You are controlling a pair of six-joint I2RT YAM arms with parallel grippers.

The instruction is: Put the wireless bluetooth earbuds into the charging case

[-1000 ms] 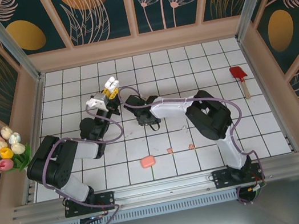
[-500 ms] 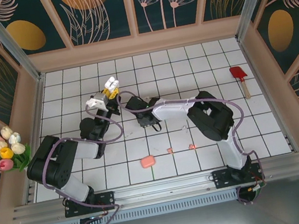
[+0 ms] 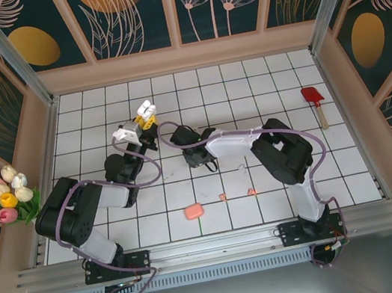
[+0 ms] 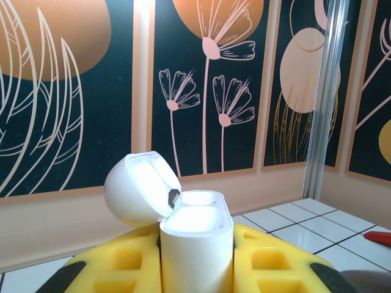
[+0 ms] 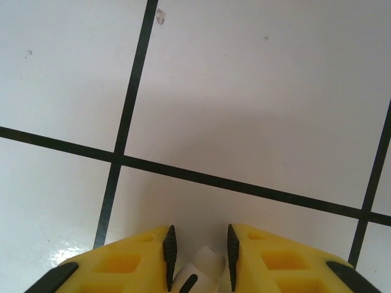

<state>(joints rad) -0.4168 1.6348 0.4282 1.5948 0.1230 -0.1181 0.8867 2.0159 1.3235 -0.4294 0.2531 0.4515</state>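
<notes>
My left gripper holds a white charging case upright above the tiles, its jaws shut on the case body. The case lid is flipped open to the left and the inside looks empty. My right gripper hangs low over the white tiles just right of the left one. A white earbud with a dark slot sits tilted between its black pads, with the jaws open around it. Two salmon-pink earbuds lie on the tiles nearer the arm bases.
A salmon-pink case lies shut near the front, left of the pink earbuds. A red spatula rests at the right by the wall. Tulips stand outside the left wall. Wooden walls fence the tiled floor.
The right gripper has shifted slightly to the right and nearer, its jaws open. The left arm and the case have stayed still.
</notes>
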